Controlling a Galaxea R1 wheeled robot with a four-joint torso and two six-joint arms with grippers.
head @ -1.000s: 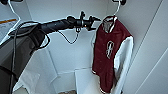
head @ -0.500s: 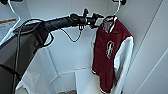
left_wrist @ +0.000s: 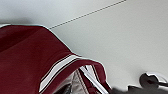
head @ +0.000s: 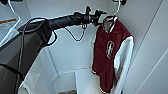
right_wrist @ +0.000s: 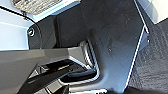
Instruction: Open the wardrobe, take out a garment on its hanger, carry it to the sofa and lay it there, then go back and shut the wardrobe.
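Left gripper at garment collar, beside hanger

The jacket is cloth — a maroon body with a faint sheen, and smoother white sleeves. In the left wrist view its collar trim looks like ribbed knit, striped white on maroon, with a paler lining inside. The wardrobe walls are smooth, matt white panel. The hanger looks like thin white plastic. The left arm is matt black — its cable glossy. The carpet looks rough and woven.
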